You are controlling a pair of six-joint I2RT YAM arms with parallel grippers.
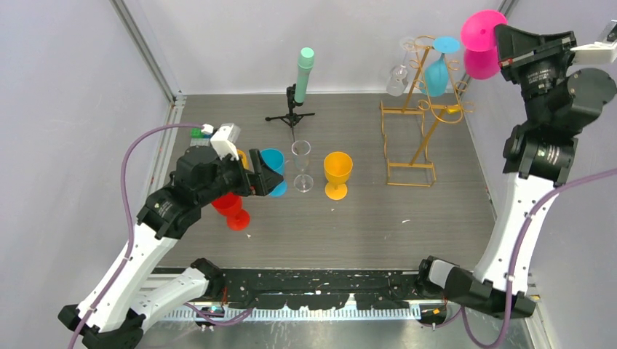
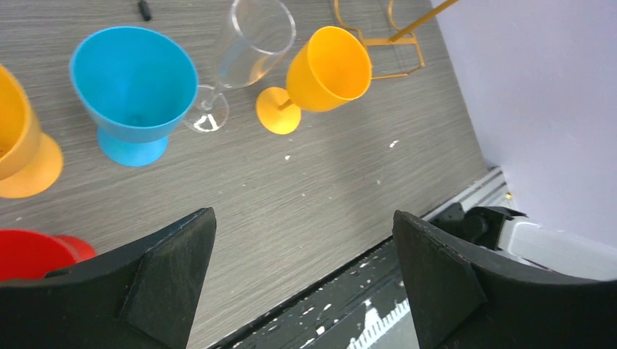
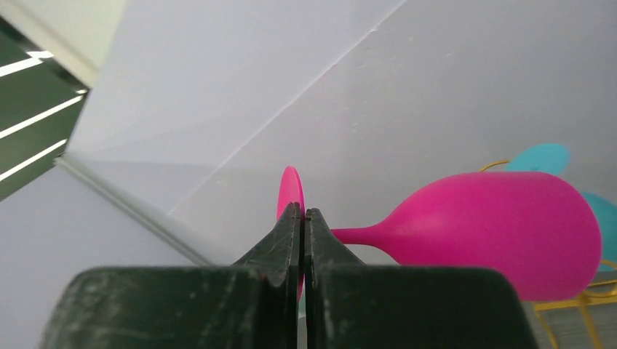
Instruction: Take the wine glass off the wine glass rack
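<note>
My right gripper (image 1: 499, 45) is raised at the far right and is shut on the foot of a pink wine glass (image 1: 482, 62). In the right wrist view the gripper (image 3: 303, 212) pinches the thin foot disc, and the pink wine glass (image 3: 502, 233) lies sideways with its bowl to the right. The gold wire wine glass rack (image 1: 420, 109) stands on the table below and left of the glass, which looks apart from its hooks. A blue glass (image 1: 437, 74) and a clear glass (image 1: 398, 77) hang upside down on the rack. My left gripper (image 1: 268, 182) is open and empty over the left of the table.
A black tripod with a mint cylinder (image 1: 303, 71) stands at the back centre. A clear flute (image 1: 301, 166), an orange goblet (image 1: 337, 173), a blue cup (image 1: 273, 167) and a red cup (image 1: 231, 208) stand near my left gripper (image 2: 303, 215). Walls close in on both sides.
</note>
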